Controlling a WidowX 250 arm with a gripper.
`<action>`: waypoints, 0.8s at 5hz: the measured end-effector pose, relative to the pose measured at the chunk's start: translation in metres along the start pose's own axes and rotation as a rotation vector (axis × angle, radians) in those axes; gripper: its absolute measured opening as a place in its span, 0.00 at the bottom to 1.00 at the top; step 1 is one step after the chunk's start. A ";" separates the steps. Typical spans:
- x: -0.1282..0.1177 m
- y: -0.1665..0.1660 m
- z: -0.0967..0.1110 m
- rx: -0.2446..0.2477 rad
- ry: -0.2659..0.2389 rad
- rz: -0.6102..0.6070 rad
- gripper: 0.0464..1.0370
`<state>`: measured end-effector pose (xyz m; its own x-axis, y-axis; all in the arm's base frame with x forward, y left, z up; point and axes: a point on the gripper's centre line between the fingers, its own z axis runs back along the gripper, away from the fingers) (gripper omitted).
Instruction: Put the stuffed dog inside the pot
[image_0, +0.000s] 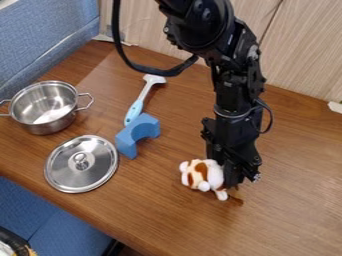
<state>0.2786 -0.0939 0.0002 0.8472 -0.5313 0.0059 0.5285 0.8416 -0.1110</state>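
We cannot tell if the black gripper (233, 184) holds the plush white-and-brown dog (203, 175) beside it, well apart from the round metal pot (45, 106)

Dog (203, 175): white plush, brown patches; found low, at the view-left side of the gripper's (233, 177) lower end; grip cannot be confirmed. Pot (48, 128): shiny metal, two loop handles; seen upright, uncovered, well apart from the gripper, up and left in view.

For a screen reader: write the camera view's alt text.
Robot arm, pincer down at a white-and-brown stuffed dog on a wooden table; a blue arched block, blue-handled utensil, steel lid and open pot sit at left.
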 end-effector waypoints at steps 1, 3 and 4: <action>-0.001 0.000 0.001 0.003 0.003 0.014 0.32; -0.005 0.015 0.023 0.000 -0.034 0.102 0.31; -0.007 0.027 0.053 0.042 -0.082 0.160 0.28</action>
<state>0.2897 -0.0625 0.0496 0.9212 -0.3821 0.0729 0.3872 0.9189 -0.0755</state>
